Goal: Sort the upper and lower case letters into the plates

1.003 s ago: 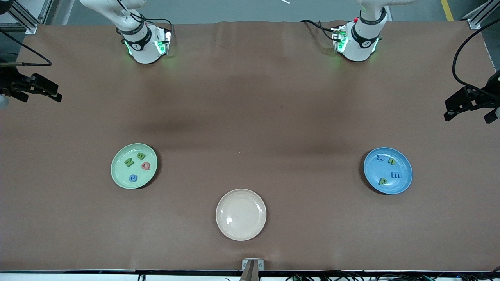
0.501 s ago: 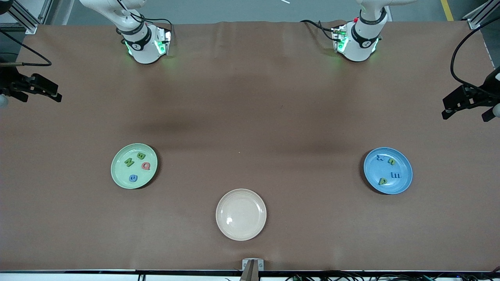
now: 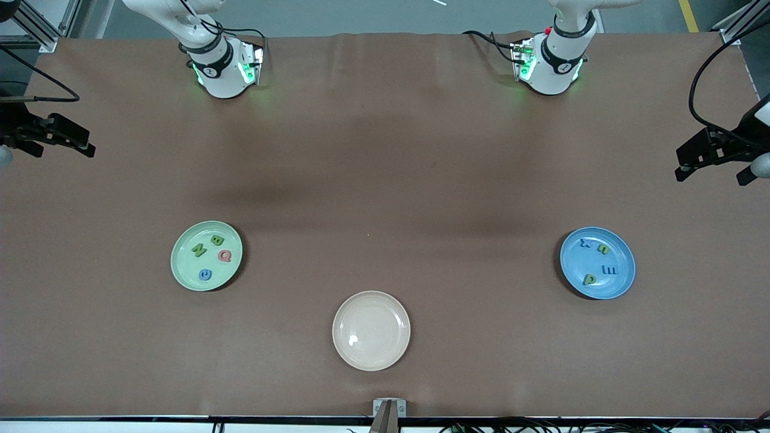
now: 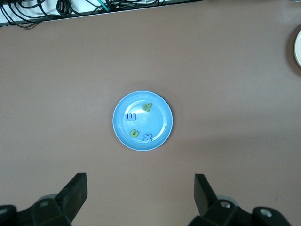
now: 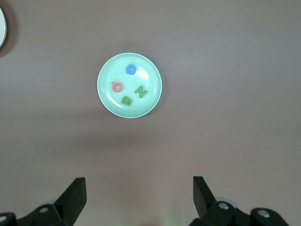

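Brown paper covers the whole surface (image 3: 385, 150), and three plates lie on it. Toward the right arm's end sits the mint green plate (image 3: 206, 255), which holds four letters: a green N (image 3: 199, 249), a green B (image 3: 217, 240), a pink-red Q (image 3: 225, 256) and a blue G (image 3: 206, 275). Toward the left arm's end sits the sky blue plate (image 3: 597, 263), with a green p (image 3: 590, 279), a blue m (image 3: 609, 270), a green n (image 3: 603, 249) and a blue x (image 3: 585, 243). Between the two and nearer to the front camera lies the cream-beige plate (image 3: 371, 330), which is bare.

No letter lies loose on the surface, so I judge the sorting finished (capitals in mint, small letters in blue). The step in hand seems to be a wait with both arms drawn back. The next move calls for nothing more than parking.

At the surface's edge on the left arm's end, the left tool (image 4: 141, 193) hangs high, with its fingers wide apart and nothing between them. At the other end the right tool (image 5: 139, 195) hangs the same way, fingers apart and holding nothing.
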Motion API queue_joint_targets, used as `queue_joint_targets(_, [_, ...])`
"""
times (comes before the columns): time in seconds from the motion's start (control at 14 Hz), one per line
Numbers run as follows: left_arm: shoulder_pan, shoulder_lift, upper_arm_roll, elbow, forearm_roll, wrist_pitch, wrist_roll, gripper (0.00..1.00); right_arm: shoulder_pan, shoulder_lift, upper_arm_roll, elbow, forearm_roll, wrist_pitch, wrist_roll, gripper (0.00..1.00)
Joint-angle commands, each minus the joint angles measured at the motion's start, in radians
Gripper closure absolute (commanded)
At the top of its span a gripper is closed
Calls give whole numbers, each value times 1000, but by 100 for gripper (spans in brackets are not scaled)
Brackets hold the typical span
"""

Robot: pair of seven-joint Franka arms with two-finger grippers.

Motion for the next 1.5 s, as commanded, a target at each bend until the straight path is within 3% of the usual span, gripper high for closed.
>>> queue_joint_targets(0.0, [8, -11, -6, -5, -12, 8, 11, 0, -18, -3, 10, -1, 0, 0, -13, 0])
queue_joint_targets(0.93, [6, -7, -9, 9, -14, -171, 7, 0, -17, -5, 10, 0, 10, 7, -11, 0])
queue_joint_targets(1.43, [5, -3, -9, 12, -15, -177, 5, 0, -15, -11, 10, 0, 20, 3, 0, 0])
